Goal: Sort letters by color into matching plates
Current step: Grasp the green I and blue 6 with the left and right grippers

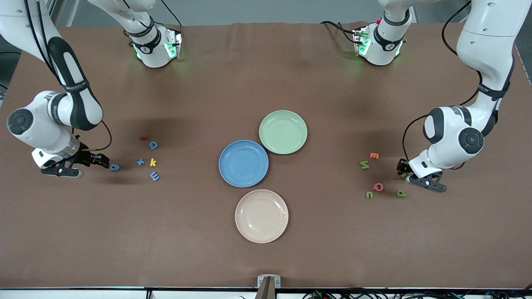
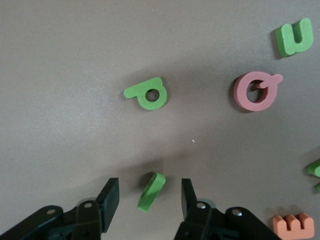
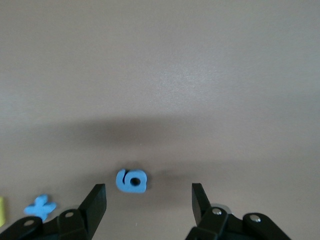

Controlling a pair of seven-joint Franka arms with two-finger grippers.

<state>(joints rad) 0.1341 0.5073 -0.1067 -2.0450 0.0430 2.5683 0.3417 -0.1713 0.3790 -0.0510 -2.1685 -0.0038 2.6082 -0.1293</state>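
The blue plate (image 1: 243, 163) and pale green plate (image 1: 283, 132) sit mid-table, touching. My left gripper (image 1: 402, 171) is low over the table at the left arm's end, open (image 2: 150, 197), with a small green piece (image 2: 151, 191) tilted on its edge between the fingers and touching neither. Green p (image 2: 146, 93), u (image 2: 294, 37) and M (image 1: 364, 165) lie nearby. My right gripper (image 1: 104, 160) is low at the right arm's end, open (image 3: 148, 200), with a blue 6 (image 3: 132, 180) just off its fingertips. A blue plus (image 1: 140, 162), G (image 1: 153, 145) and E (image 1: 154, 176) lie beside it.
A cream-beige plate (image 1: 261, 216) sits nearer the front camera than the blue plate. A pink Q (image 2: 256, 91) and orange E (image 1: 374, 155) lie among the green pieces. A yellow k (image 1: 153, 162) and a red piece (image 1: 144, 137) lie among the blue ones.
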